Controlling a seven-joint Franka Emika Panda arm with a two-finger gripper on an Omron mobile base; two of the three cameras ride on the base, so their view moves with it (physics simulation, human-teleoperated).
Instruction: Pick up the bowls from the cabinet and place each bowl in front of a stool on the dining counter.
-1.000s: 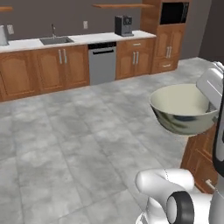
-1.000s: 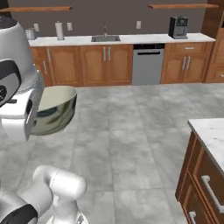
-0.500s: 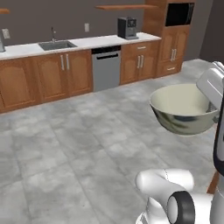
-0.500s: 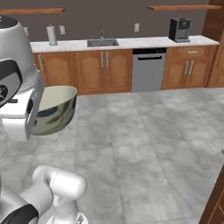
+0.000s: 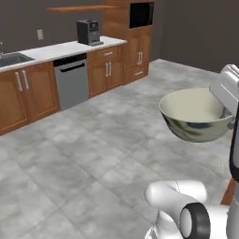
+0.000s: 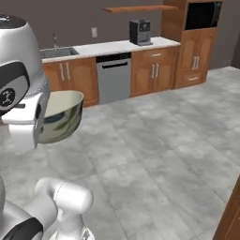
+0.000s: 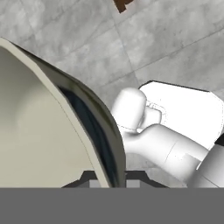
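Observation:
A pale cream-green bowl point(image 5: 196, 114) with a dark smudged outside hangs in the air over the grey tiled floor, level and mouth up. My gripper point(image 7: 110, 178) is shut on its rim, one fingertip inside the wall and one outside. In the right base view the bowl point(image 6: 58, 117) sits just beside the white hand. The bowl point(image 7: 39, 140) takes up the left half of the hand view, with the floor far below it. The stools are out of view.
A run of brown base cabinets point(image 5: 28, 93) with a white worktop, a sink, a grey dishwasher point(image 5: 72, 84) and a black coffee machine point(image 5: 88, 31) lines the far wall. A tall unit with a microwave point(image 5: 141, 15) stands at its end. A brown wooden edge point(image 6: 229, 218) shows lower right.
The whole picture has slid left in both base views, so the base has turned right. The bowl stays in the same grip and the same place relative to the arm.

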